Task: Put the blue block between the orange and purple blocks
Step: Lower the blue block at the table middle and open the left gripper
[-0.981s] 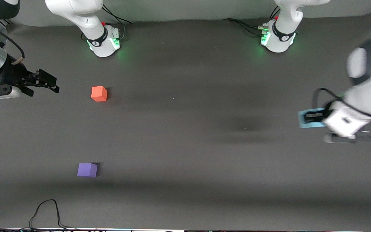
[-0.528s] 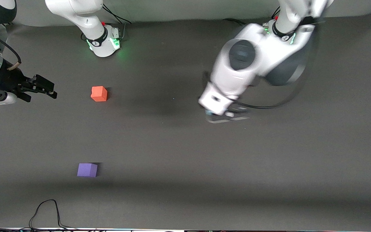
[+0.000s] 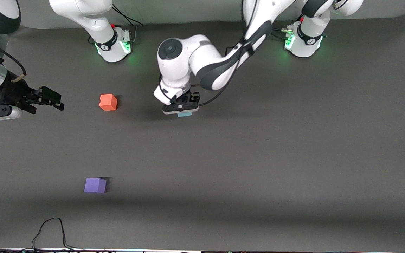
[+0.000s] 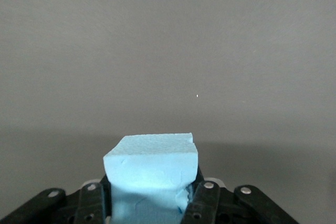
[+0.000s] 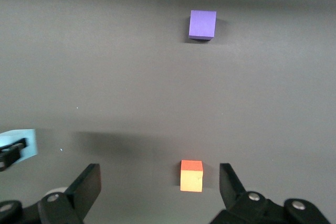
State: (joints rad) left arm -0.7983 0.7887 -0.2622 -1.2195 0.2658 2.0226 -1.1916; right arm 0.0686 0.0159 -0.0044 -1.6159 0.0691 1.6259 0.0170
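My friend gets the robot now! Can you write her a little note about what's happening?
Left end effector: shut on the blue block, up over the middle of the table.
Right end effector: open, holding nothing, waiting at the right arm's end of the table.
Orange block and purple block sit apart on the table, the purple one nearer the front camera.
Done: blue block picked up.
Left: set it down between those two.

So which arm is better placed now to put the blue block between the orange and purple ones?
Left. Its claw is shut on the blue block, up over the table beside the orange block. The right claw waits open and empty at its end of the table. The purple block sits nearer the camera.
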